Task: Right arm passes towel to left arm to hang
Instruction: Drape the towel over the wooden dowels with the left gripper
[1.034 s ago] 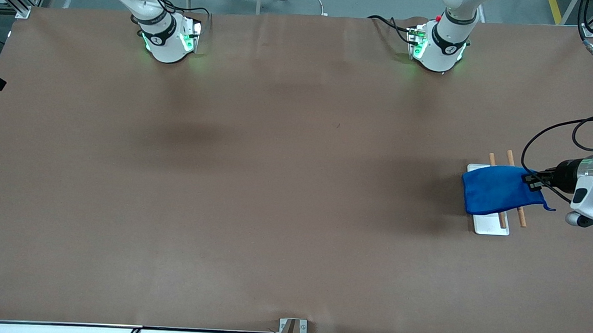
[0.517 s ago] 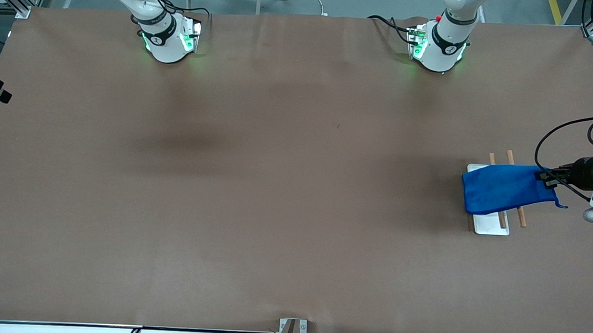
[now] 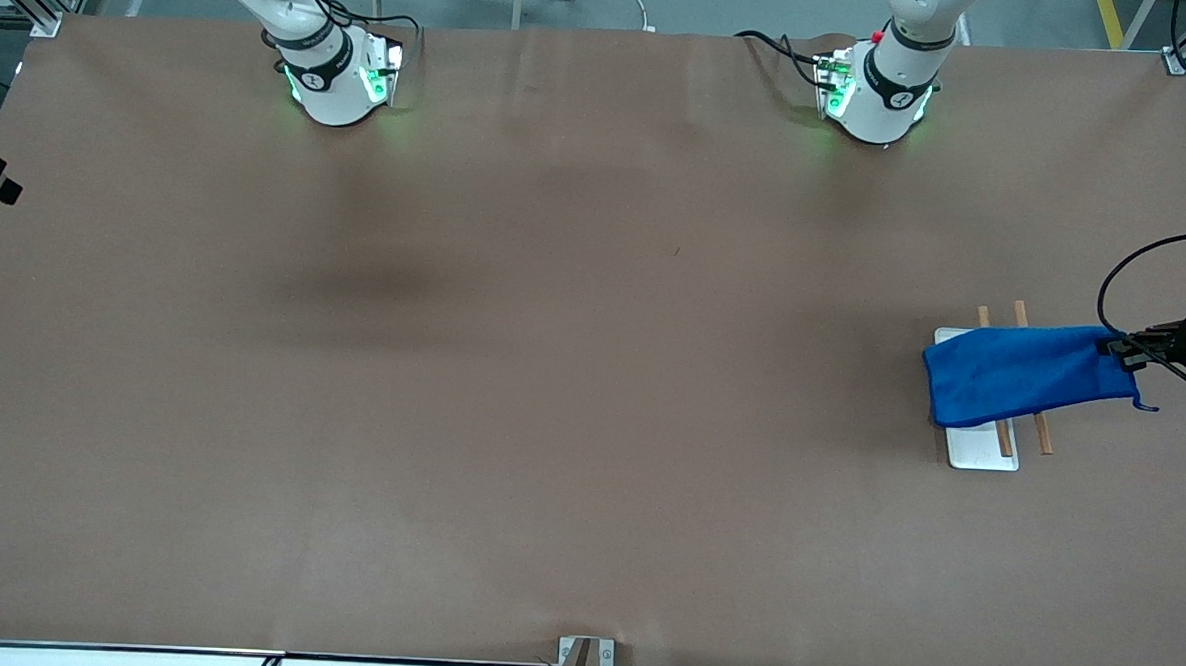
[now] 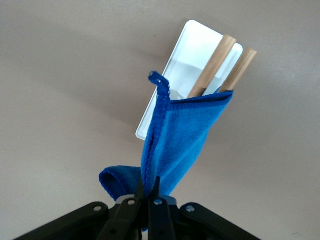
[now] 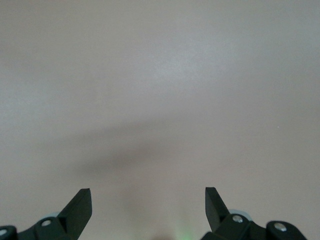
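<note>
Towel (image 3: 1027,375), small and bright blue, is stretched over a rack (image 3: 981,448) with a white base and two wooden rails (image 3: 1042,433), near the left arm's end of the table (image 3: 551,371). My left gripper (image 3: 1125,348) is clamped on one edge of the towel at the end pointing away from the rack's base, holding it taut in the air over the table just beside the rack. From the left wrist camera I see the thin black fingers (image 4: 150,197) pressed together on the hem, the cloth (image 4: 177,142) running from them to the rails (image 4: 212,67), a short tag sticking up at one corner. My right gripper (image 5: 148,202) waits over bare brown table, fingers (image 5: 80,205) spread wide apart and holding nothing
</note>
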